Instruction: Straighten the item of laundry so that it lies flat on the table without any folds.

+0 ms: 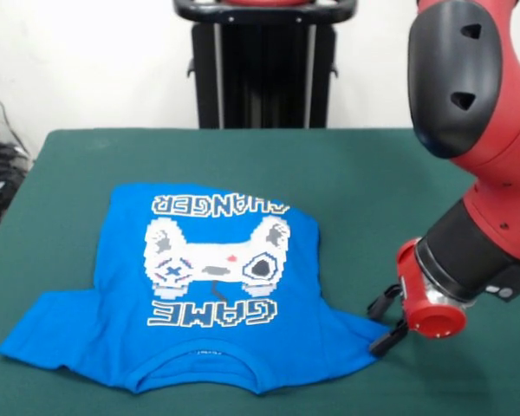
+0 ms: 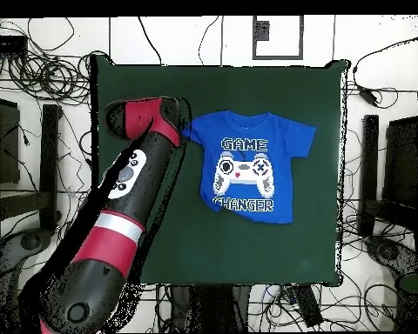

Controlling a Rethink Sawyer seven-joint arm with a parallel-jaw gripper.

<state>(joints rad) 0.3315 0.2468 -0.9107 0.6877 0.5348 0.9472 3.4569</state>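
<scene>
Bright blue short-sleeved T-shirt (image 1: pixel 210 286), print up on dark green felt surface (image 1: pixel 373 173), hem folded, lettered "GAME CHANGER"; black tool (image 1: pixel 386 322) spread beside sleeve.

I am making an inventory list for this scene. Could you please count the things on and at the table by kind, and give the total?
Blue T-shirt with game-controller print: 1
Dark green table: 1
Red and black robot arm: 1
Gripper, at the shirt's sleeve: 1
Total: 4
</scene>
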